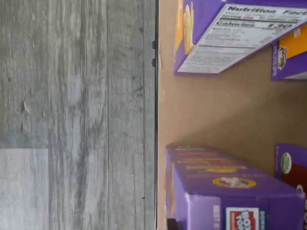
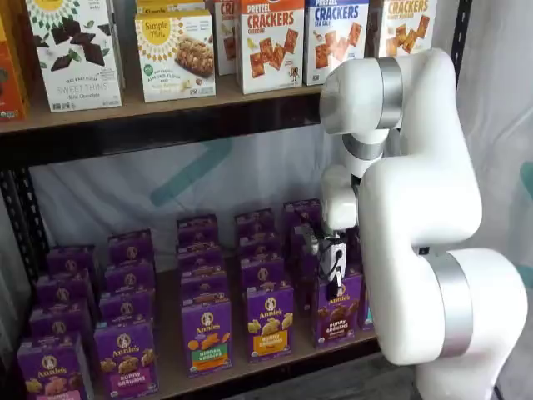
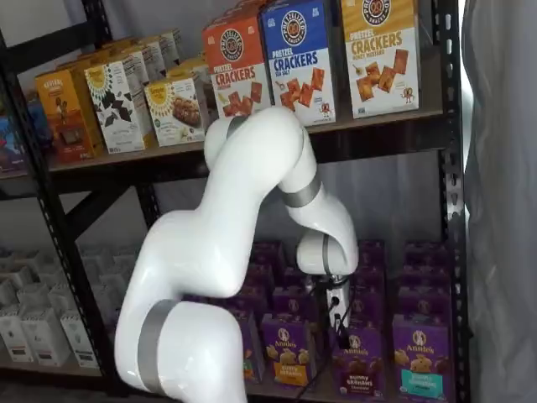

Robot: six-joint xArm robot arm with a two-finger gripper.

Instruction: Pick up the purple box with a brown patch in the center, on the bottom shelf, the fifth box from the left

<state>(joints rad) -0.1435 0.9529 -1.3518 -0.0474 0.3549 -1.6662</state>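
My hand (image 2: pixel 333 268) hangs in front of the bottom shelf (image 2: pixel 275 360), right above the purple box (image 2: pixel 337 310), which stands at the front of its row with its brown bunny cookies facing out. In both shelf views the black fingers come down close to the box's top, but I cannot tell whether there is a gap between them or whether they touch the carton, so I will not call the hand open or closed. I judge the reach as done or mostly done: the box sits on the board, not lifted, and whether it is gripped yet I cannot tell, so what is left is the lift out, with whatever may remain of the squeeze before it. Neighbours crowd it. At its 9 o'clock in a shelf view stands the yellow-band box (image 2: pixel 270 322), and beyond that a green-band box (image 2: pixel 206 335), both purple and easy to confuse with mine. In a shelf view a green-band box (image 3: pixel 420 356) stands on the other side, near but apart. More purple cartons line up right behind my box, so a finger going down its back has little room. Overhead, at 12 o'clock, the upper shelf (image 2: pixel 166 125) with its cracker boxes (image 2: pixel 271 46) limits how high I can lift. The wrist view shows the shelf's board, its edge, grey floor (image 1: pixel 72 115) and purple cartons, with a black fingertip at the bottom edge.
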